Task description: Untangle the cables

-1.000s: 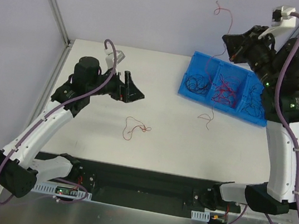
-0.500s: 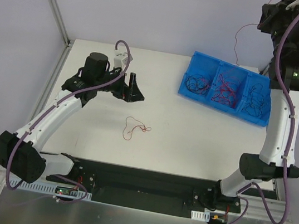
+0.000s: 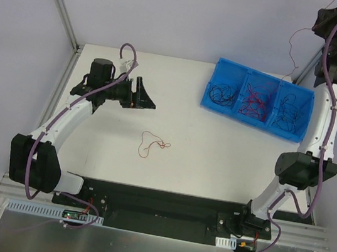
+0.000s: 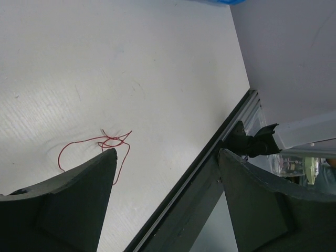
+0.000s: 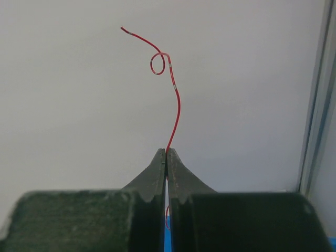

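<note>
Cables (image 3: 162, 145) across white table (image 3: 215, 152), pale walls (image 3: 173, 12)

No text, label or number can be read on anything.

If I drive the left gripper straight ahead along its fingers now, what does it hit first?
Probably bare table, short of the black edge rail. The left gripper is open and angled down; the loose red cable lies off to one side. Depth is uncertain.
</note>
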You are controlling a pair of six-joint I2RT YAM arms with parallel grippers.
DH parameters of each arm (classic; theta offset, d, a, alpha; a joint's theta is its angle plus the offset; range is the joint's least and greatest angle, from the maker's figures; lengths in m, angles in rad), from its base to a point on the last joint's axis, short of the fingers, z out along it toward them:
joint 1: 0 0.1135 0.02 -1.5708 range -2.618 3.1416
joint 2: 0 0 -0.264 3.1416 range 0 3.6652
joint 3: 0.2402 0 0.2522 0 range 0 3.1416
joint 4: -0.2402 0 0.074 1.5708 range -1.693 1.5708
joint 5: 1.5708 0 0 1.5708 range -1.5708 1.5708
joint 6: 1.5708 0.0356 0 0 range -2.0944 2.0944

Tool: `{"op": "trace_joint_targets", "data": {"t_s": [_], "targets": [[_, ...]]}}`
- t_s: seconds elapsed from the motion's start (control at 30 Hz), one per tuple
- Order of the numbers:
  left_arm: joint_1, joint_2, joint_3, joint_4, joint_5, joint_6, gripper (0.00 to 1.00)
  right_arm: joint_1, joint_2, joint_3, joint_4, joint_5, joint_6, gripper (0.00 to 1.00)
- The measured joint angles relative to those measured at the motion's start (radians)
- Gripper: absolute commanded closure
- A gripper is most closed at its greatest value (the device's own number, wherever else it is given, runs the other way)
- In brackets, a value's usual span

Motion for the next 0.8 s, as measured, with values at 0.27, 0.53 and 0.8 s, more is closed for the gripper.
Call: {"op": "trace_joint_targets", "data": {"t_s": [0.27, 0.53, 0.8], "targets": [[0.008, 0.000, -0.002, 0.033, 0.037, -0.028, 0.22, -0.001, -0.003, -0.373, 0.146, -0.077, -0.048, 1.00], [0.008, 0.000, -0.018, 0.047, 0.037, -0.032, 0.22, 0.004, -0.039, -0.803, 0.155, -0.064, -0.055, 1.00], [0.008, -0.008, -0.034, 0.060, 0.037, -0.036, 0.22, 0.033, -0.054, -0.871, 0.105, -0.034, -0.060, 1.00]]}}
